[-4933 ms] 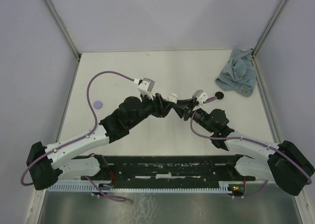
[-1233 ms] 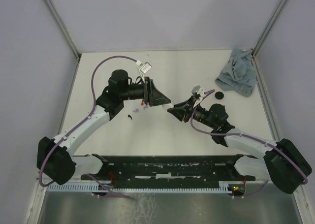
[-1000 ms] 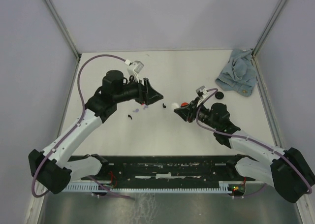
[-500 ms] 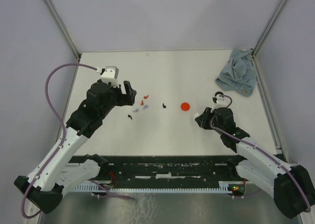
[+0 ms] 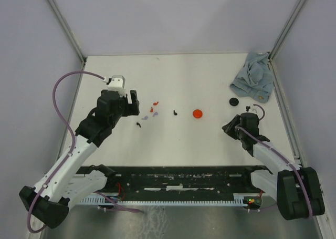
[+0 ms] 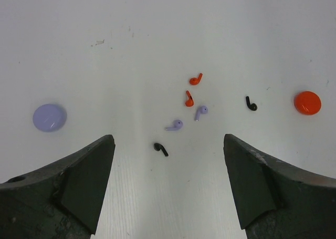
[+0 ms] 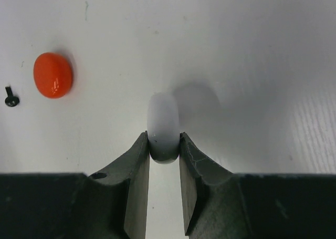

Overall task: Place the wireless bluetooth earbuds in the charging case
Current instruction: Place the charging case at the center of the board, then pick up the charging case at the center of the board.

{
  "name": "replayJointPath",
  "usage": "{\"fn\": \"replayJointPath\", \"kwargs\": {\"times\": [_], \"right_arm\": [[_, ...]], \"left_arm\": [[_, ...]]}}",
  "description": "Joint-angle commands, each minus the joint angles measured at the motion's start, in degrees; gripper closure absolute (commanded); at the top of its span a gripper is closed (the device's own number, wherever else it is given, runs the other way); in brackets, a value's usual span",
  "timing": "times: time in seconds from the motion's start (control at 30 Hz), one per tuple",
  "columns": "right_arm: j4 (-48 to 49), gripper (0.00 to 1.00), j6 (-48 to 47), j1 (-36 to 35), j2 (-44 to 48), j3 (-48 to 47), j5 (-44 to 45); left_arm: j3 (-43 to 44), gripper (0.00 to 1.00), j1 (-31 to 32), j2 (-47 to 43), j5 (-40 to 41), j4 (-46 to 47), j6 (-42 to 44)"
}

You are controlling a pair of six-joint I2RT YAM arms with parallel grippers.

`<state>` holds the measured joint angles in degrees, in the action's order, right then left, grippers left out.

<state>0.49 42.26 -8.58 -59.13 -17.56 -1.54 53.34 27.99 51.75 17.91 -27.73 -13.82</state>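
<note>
White table [image 5: 184,76]. Note left gripper [image 6: 168,142] high over earbuds [image 6: 189,99], jaws wide, holding nothing; right gripper [image 7: 164,142] low at right, pinching white case [image 7: 163,118] on edge. Count six earbuds loose mid-table, comma-shaped: two red, two lilac, two black. Count four cases: red case [image 6: 307,102], lilac case [image 6: 49,117], black case [image 5: 234,101], white.

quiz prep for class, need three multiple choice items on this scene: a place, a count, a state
1. Left wrist view, red disc versus earbuds: A) left B) among them C) right
2. Loose earbuds: A) four B) six C) eight
3. The right gripper is: A) shut on the white disc B) open, empty C) shut on a red earbud
Answers: C, it sits past the rightmost black earbud; B, two red, two lilac, two black; A, its fingers pinch the disc's edges.
</note>
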Motion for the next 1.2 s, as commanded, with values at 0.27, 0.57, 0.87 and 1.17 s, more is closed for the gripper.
{"fn": "replayJointPath", "kwargs": {"times": [0.27, 0.57, 0.87, 1.17], "right_arm": [[-5.9, 0.52, 1.1, 9.1, 0.7, -0.7, -3.0], [-18.6, 0.26, -4.0, 7.8, 3.8, -8.0, -1.2], [-21.2, 0.20, -6.4, -9.7, -2.6, -18.3, 13.9], [-12.2, 0.20, -10.9, -21.0, -18.9, -28.8, 17.7]], "left_arm": [[-0.4, 0.08, -1.4, -2.2, -3.4, 2.8, 1.5], [-0.5, 0.08, -1.4, -2.1, -3.5, 2.9, 1.5], [-0.7, 0.08, -1.4, -2.4, -2.7, 2.9, 1.3], [-1.1, 0.08, -1.4, -3.3, -3.2, 3.0, 0.9]]}}
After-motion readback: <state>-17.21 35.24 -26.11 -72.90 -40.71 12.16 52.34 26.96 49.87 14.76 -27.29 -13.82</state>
